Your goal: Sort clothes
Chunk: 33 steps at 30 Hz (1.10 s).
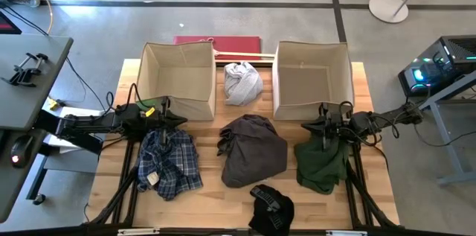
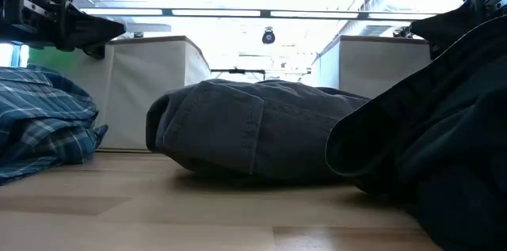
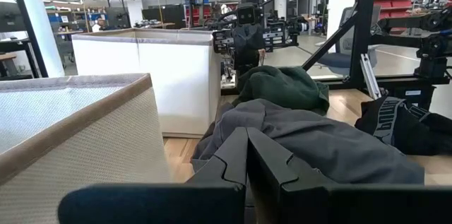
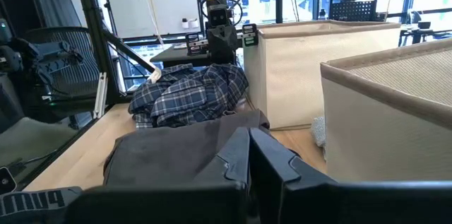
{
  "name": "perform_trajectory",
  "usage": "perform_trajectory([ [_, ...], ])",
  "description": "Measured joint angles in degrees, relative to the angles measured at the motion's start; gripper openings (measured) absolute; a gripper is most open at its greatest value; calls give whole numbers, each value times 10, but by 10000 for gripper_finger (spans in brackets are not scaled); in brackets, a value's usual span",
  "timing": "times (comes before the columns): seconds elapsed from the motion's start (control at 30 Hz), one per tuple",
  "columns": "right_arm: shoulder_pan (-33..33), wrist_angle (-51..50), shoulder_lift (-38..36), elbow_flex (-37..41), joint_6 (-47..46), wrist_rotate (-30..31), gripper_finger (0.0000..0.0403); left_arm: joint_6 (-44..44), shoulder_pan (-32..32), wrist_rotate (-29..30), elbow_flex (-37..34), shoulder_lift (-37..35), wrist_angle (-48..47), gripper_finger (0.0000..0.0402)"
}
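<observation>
The blue-white plaid shirt (image 1: pixel 169 163) lies at the left. The dark grey-brown garment (image 1: pixel 253 150) lies in the middle and the dark green one (image 1: pixel 321 163) at the right. The small black one (image 1: pixel 270 208) lies at the near edge. The light grey-white one (image 1: pixel 242 82) lies between the two boxes. My left gripper (image 1: pixel 172 119) is shut and empty, above the plaid shirt's far edge; the low view (image 2: pixel 83 33) shows it clear of the shirt (image 2: pixel 40 124). My right gripper (image 1: pixel 320 126) is shut and empty, above the green garment's far edge.
Two open beige fabric boxes stand at the far side, one at the left (image 1: pixel 178 80) and one at the right (image 1: pixel 312 80). A red flat thing (image 1: pixel 218 42) lies behind them. Bare wood shows at the near left and near right of the table (image 1: pixel 216 202).
</observation>
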State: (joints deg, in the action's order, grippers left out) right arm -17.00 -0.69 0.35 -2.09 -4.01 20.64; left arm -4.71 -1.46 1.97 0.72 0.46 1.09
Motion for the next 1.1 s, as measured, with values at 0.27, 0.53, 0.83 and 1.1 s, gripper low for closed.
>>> perform_trajectory([
  [0.27,0,0,0,0,0,0,0,0,0,0,0,0,0,0],
  [0.53,0,0,0,0,0,0,0,67,0,0,0,0,22,0],
  [0.83,0,0,0,0,0,0,0,301,2,-20,-1,13,235,0],
  [1.1,0,0,0,0,0,0,0,135,73,-61,53,129,305,0],
])
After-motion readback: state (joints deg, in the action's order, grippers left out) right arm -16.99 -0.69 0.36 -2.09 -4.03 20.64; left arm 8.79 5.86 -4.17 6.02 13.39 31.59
